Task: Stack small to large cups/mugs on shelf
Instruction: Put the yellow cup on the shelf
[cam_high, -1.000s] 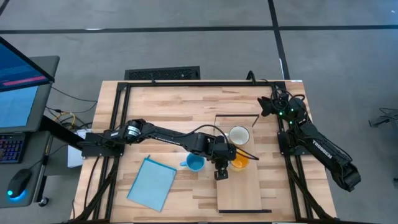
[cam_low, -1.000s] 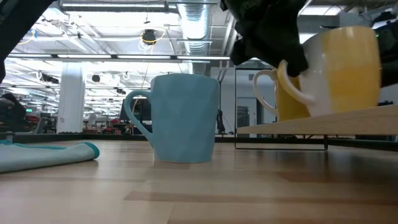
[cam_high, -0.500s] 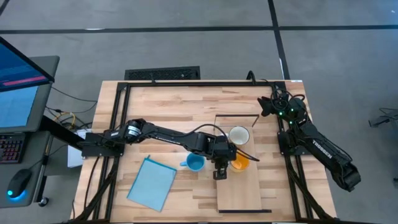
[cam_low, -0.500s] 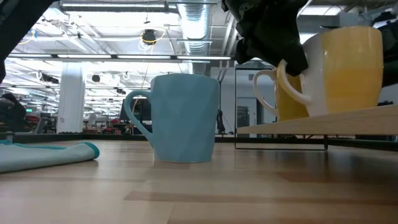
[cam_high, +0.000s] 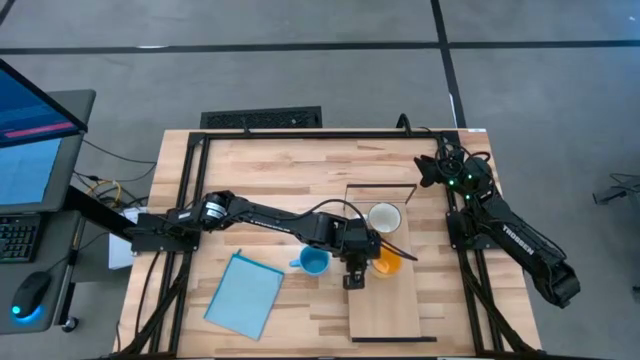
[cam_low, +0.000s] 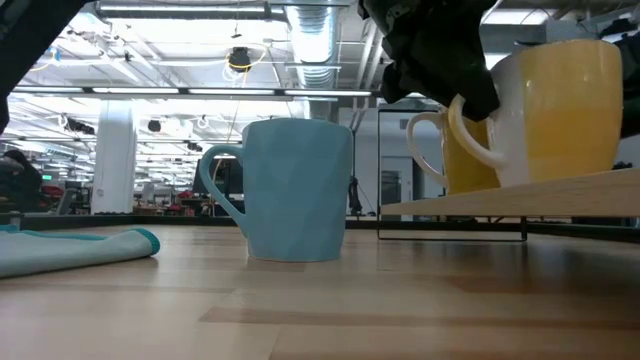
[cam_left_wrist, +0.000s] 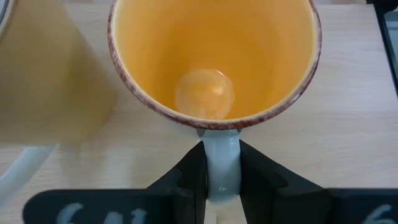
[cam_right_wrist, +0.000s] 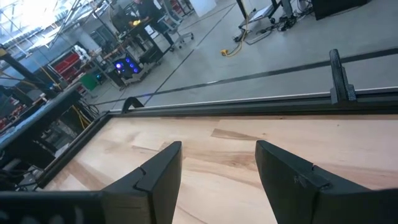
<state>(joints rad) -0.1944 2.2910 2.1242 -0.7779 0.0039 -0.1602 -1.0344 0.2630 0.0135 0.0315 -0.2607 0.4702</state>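
Observation:
The orange mug (cam_high: 386, 262) stands upright on the light-wood shelf (cam_high: 385, 312), with my left gripper (cam_high: 354, 272) shut on its white handle. The wrist view looks down into the mug (cam_left_wrist: 211, 68). The cream mug (cam_high: 385, 217) stands on the shelf just beyond it, toward the far edge. The light-blue mug (cam_high: 313, 262) sits on its base on the tabletop left of the shelf, handle to the left (cam_low: 290, 190). My right gripper (cam_right_wrist: 217, 180) is open and waits over the table's far right corner (cam_high: 432, 168). My left gripper (cam_left_wrist: 221, 163) pinches the orange mug's white handle (cam_left_wrist: 221, 140) between its two fingers, one on each flat side. It comes steeply from above on the mug's near-left side. The mug stays upright with its base at the shelf board (cam_low: 560, 182); whether the base rests there I cannot tell.
A flat light-blue cloth (cam_high: 245, 293) lies on the tabletop near the front left. The shelf's near half is bare board, and its dark metal frame (cam_high: 392, 340) closes the near end. The left arm stretches across the table's middle.
In the low view, the orange mug in my left gripper has shifted slightly toward the table's right along the shelf, staying upright. The cream and blue mugs have kept still.

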